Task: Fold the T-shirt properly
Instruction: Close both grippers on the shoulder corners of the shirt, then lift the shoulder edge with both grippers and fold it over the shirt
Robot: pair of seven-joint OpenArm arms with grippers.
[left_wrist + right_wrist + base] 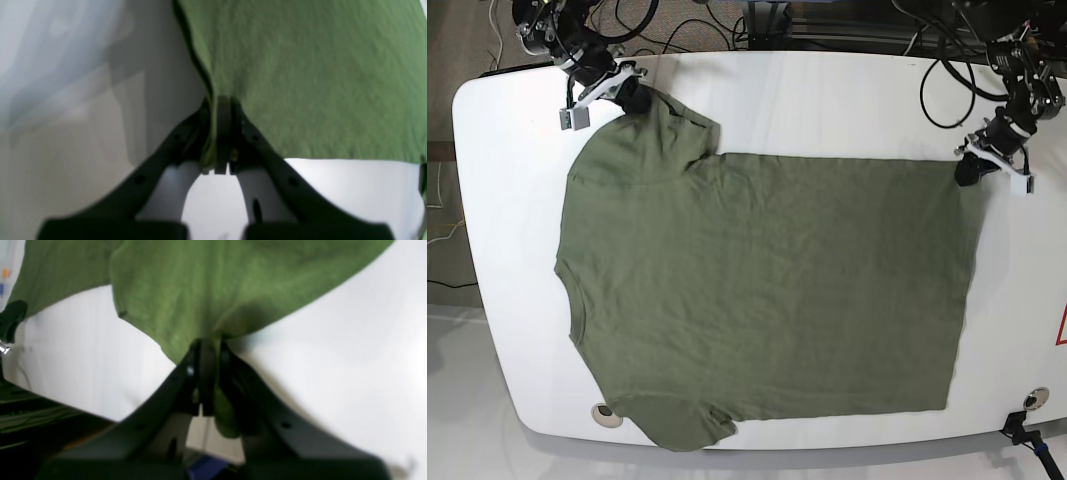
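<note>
The olive-green T-shirt (757, 290) lies spread flat over the white table (827, 95), neckline toward the left, hem toward the right. My left gripper (967, 170) is shut on the far hem corner at the right; the wrist view shows its jaws (222, 133) pinching the cloth edge (300, 83). My right gripper (632, 97) is shut on the far sleeve at the upper left; its wrist view shows cloth (200, 290) bunched between the jaws (210, 380). The near sleeve hangs at the table's front edge.
Black cables (942, 90) lie on the table's far side near the left arm. Two round holes sit at the front corners (605, 411). A camera mount (1027, 435) stands at the front right corner. Bare table surrounds the shirt on the far side.
</note>
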